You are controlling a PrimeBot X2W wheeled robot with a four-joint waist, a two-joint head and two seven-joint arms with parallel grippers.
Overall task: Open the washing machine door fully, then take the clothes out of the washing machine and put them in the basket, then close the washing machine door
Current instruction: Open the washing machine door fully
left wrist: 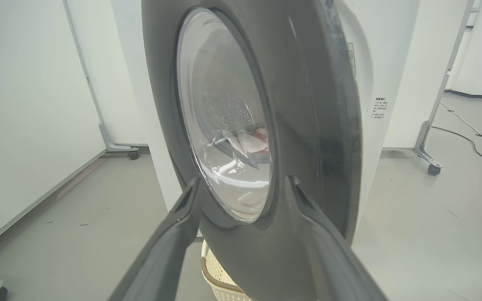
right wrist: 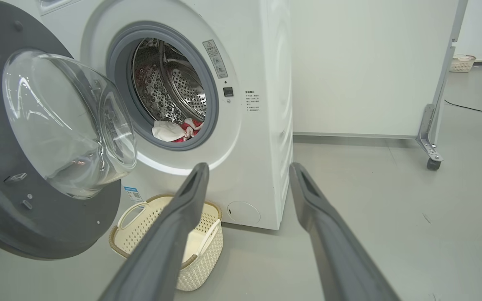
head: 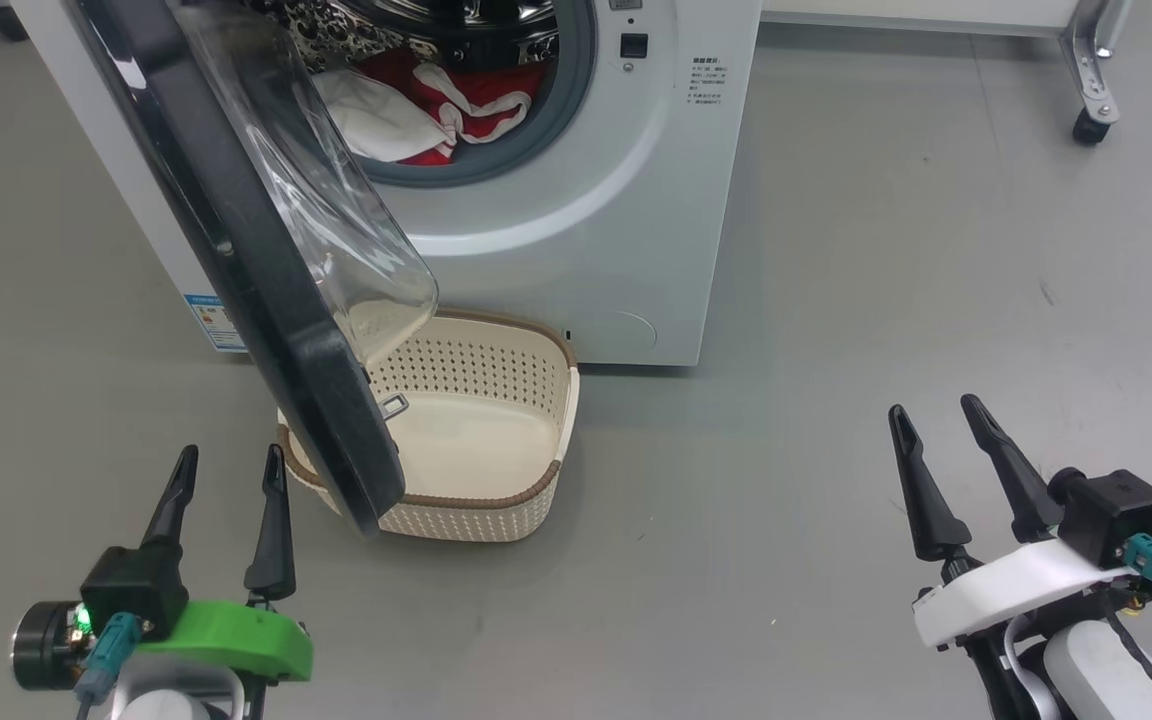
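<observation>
Inside the washing machine (head: 616,250), the clothes (head: 406,110) are lying; the washing machine door (head: 266,290) is hanging open over the basket (head: 476,520), while the left gripper (head: 233,452) and right gripper (head: 932,405) are hovering spread, holding nothing.

Reads as a lab or test bay, not a home. The washing machine (right wrist: 262,125) stands free on a smooth grey floor (head: 936,300). Seen from the front:

- **Right of the machine:** a white partition panel (right wrist: 362,67) on a metal leg with a caster (right wrist: 432,163).
- **Left of it:** a second white panel (left wrist: 23,104).
- **Farther right:** a black cable (right wrist: 475,109) trails across the floor, with a spare basket (right wrist: 462,62) beyond it.
</observation>
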